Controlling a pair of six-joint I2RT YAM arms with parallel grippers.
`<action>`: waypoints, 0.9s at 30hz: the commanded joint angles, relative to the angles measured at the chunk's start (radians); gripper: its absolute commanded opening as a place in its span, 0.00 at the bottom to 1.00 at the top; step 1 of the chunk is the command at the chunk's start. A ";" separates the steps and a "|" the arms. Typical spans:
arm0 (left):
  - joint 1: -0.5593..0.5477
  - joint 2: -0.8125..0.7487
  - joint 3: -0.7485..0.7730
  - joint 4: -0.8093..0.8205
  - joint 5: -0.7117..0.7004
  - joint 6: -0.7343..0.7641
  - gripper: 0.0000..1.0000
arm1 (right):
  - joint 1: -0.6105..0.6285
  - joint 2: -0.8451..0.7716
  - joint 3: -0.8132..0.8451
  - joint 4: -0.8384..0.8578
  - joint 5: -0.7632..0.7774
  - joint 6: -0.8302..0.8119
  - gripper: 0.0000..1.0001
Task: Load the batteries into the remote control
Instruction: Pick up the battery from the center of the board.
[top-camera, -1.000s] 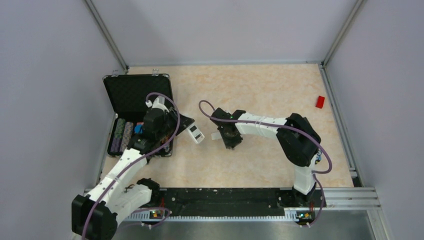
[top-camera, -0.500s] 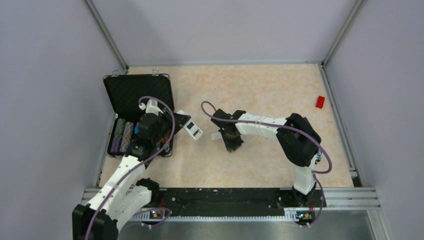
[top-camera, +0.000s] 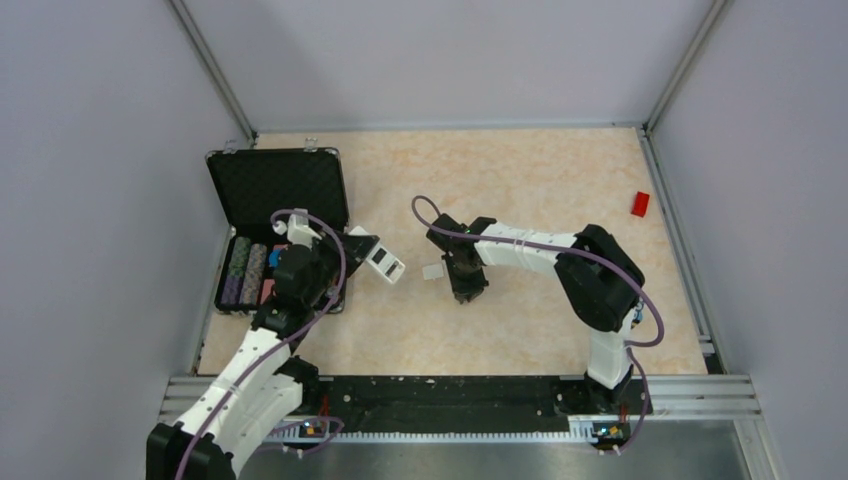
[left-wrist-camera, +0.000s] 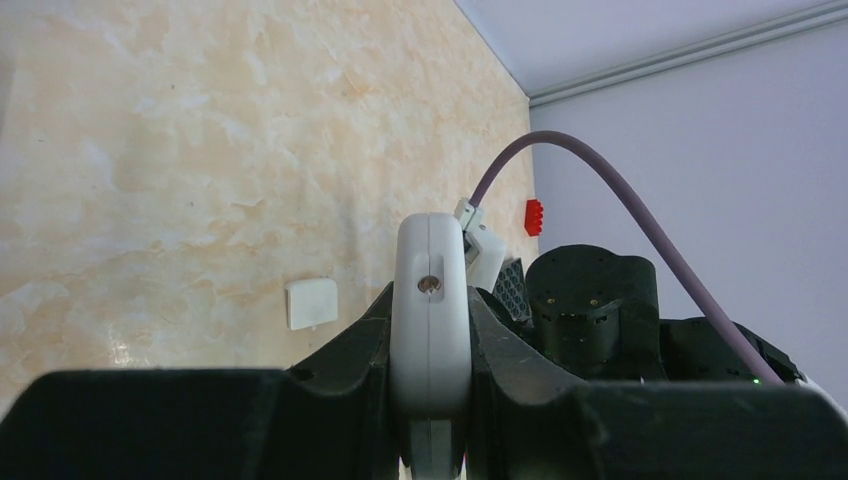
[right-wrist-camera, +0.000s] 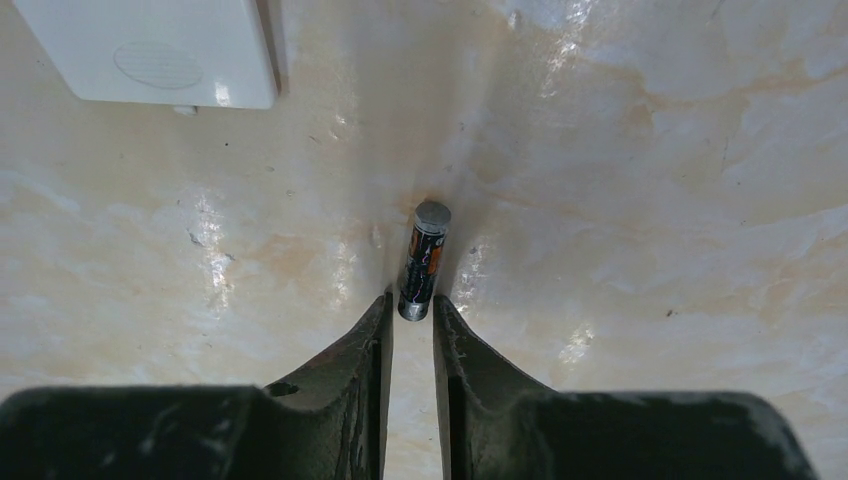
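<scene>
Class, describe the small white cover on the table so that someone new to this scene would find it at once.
Find the open black case at the table's left; just right of it the left gripper holds the white remote. Between that remote and the right gripper lies the cover: a plain white square, flat on the table, smaller than the remote and held by nothing.

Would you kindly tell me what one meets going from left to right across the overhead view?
Black case → remote control → small white cover → right hand → red block.
</scene>
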 joint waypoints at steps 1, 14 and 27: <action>0.006 -0.028 -0.015 0.109 0.000 -0.014 0.00 | -0.014 0.033 -0.039 0.085 0.061 0.038 0.20; 0.006 -0.076 -0.119 0.210 -0.022 -0.020 0.00 | -0.015 -0.017 -0.100 0.183 0.057 0.114 0.04; 0.004 -0.006 -0.257 0.489 0.025 -0.027 0.00 | -0.015 -0.421 -0.066 0.147 -0.249 0.354 0.02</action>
